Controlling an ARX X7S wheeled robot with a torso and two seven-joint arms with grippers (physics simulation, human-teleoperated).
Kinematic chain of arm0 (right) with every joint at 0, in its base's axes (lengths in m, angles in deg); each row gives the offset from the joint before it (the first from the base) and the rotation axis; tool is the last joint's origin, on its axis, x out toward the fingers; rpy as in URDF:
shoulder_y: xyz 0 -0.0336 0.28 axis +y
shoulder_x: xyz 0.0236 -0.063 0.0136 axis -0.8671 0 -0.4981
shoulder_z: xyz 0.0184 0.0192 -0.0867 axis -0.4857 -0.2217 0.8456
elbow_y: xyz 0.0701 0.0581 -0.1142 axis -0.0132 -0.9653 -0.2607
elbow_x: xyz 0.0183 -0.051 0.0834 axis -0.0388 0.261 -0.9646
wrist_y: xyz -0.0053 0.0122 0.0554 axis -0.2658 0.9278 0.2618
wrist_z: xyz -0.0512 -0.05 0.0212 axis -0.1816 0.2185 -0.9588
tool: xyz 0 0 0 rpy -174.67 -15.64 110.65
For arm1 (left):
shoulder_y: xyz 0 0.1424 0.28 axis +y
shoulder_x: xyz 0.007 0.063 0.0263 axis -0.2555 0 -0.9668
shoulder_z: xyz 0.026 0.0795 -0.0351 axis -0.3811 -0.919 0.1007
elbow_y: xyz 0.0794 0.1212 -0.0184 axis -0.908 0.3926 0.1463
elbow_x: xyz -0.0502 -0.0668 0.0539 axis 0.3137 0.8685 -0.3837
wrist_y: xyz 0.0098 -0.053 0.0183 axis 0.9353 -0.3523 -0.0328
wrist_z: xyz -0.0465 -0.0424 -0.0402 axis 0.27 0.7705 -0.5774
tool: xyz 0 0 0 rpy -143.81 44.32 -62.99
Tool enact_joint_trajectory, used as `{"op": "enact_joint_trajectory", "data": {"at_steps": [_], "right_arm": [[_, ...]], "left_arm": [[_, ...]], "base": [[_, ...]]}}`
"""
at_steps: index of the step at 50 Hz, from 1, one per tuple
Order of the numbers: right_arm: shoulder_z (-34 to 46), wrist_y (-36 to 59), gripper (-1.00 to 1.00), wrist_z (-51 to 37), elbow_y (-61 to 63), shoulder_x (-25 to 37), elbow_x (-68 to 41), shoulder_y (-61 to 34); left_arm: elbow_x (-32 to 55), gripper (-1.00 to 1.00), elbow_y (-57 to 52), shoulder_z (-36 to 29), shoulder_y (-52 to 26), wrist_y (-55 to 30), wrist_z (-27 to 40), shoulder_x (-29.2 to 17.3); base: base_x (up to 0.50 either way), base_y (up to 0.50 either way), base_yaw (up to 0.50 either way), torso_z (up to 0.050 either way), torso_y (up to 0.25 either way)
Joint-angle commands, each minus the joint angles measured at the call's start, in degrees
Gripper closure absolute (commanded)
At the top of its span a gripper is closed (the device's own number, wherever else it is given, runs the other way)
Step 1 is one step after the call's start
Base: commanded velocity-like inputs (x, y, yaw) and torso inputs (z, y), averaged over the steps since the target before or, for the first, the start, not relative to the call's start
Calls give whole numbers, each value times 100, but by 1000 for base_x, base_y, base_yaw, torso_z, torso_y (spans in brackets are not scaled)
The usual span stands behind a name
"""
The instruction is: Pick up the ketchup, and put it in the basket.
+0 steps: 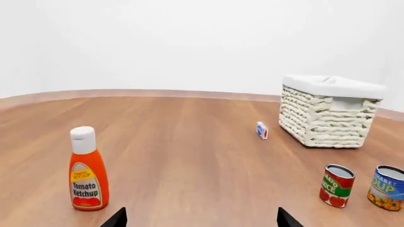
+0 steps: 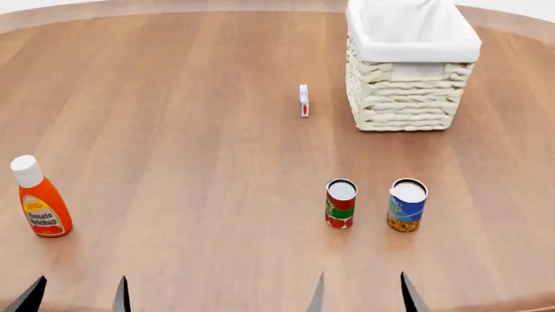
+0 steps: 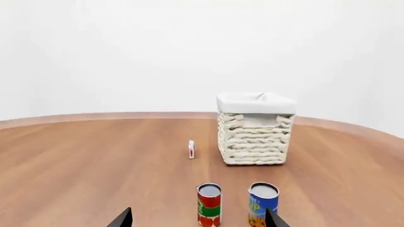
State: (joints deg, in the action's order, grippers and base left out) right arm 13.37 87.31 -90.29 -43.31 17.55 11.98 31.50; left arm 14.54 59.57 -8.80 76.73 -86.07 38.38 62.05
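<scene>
The ketchup (image 2: 40, 207) is an orange-red bottle with a white cap, upright at the near left of the wooden table; it also shows in the left wrist view (image 1: 86, 171). The basket (image 2: 410, 65), cream wicker with a white liner, stands at the far right and shows in the left wrist view (image 1: 328, 111) and the right wrist view (image 3: 256, 128). My left gripper (image 2: 77, 298) is open and empty, just nearer than the ketchup and slightly to its right. My right gripper (image 2: 362, 296) is open and empty at the near edge, in front of the two cans.
A red-green can (image 2: 340, 203) and a blue can (image 2: 407, 205) stand side by side in front of the basket. A small white-and-red box (image 2: 303, 100) stands upright left of the basket. The round table's edge (image 2: 511, 305) curves along the near right.
</scene>
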Motion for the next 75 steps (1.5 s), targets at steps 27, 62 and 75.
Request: {"op": "enact_joint_trajectory", "data": {"at_steps": [27,62,75], "right_arm": [[-54,1888,-100,-307,3652,354,-363,-267],[36,1843,-100,-531,3528,523,-523,-261],[75,1808,-100,-592,3500,578,-564,-258]], "left_arm": [[21,-100,-3024,105,60,-1432,501,-338],[169,-100,-3184,91,69,-1479,797,-483],[216,-100,-3178,44,70,-1453,861,-529]], "base": [[0,0,0,0,0],[300,0,0,0,0],[500,0,0,0,0]]}}
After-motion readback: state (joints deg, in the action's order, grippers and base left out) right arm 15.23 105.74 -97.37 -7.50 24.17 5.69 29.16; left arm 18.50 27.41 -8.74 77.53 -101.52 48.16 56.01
